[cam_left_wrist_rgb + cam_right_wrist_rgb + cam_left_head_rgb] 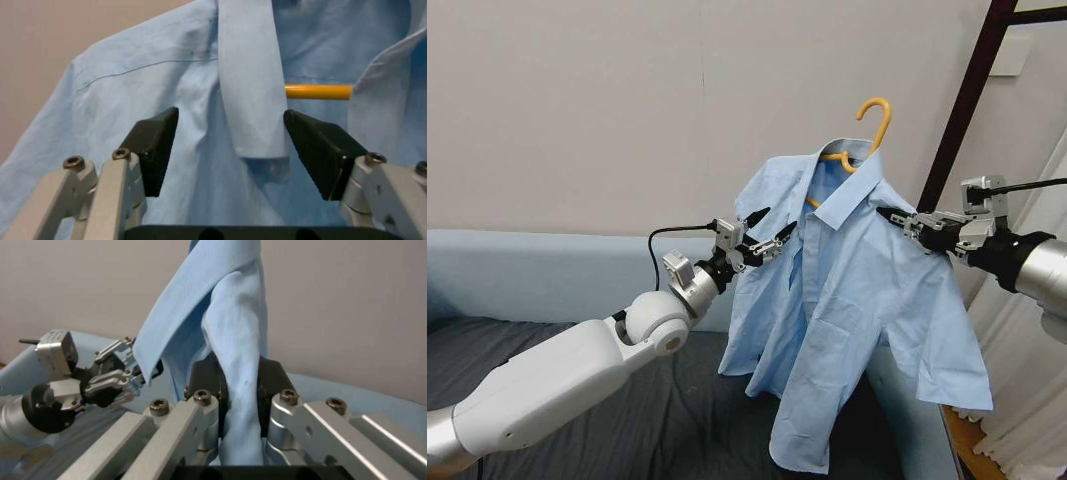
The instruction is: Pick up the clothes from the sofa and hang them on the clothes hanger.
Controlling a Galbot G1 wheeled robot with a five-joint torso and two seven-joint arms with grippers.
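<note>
Sofa (527, 270) runs along the far wall: pale blue back, dark grey seat. Left arm reaches from near-left up across it.

Left pincer (772, 228) is at the left front edge of the shirt (847, 300), about chest height. In the left wrist view the left pincer (230, 114) has its black fingers (157, 145) apart. The shirt's (133, 100) front strip hangs between them with a gap either side (not gripped, cannot tell if cloth brushes a pad).

Shirt is light blue, short-sleeved, with a chest pocket. It is held up in the air over the right end of the sofa, hem dangling near the seat. It sits on a yellow hanger (877, 110), whose hook sticks out above the collar. The hook is left of the dark rack post (967, 100) and apart from it. A piece of the hanger bar (319, 92) shows inside the open collar.

Right pincer (889, 215) comes in from the right at the shirt's right shoulder, just below the collar. The right wrist view shows the right pincer (239, 377) clamped together on a bunched fold of the shirt (227, 315), cloth squeezed between both pads. The left pincer (123, 375) sits farther off behind that fold.

White curtain (1037, 400) is at the far right edge.
</note>
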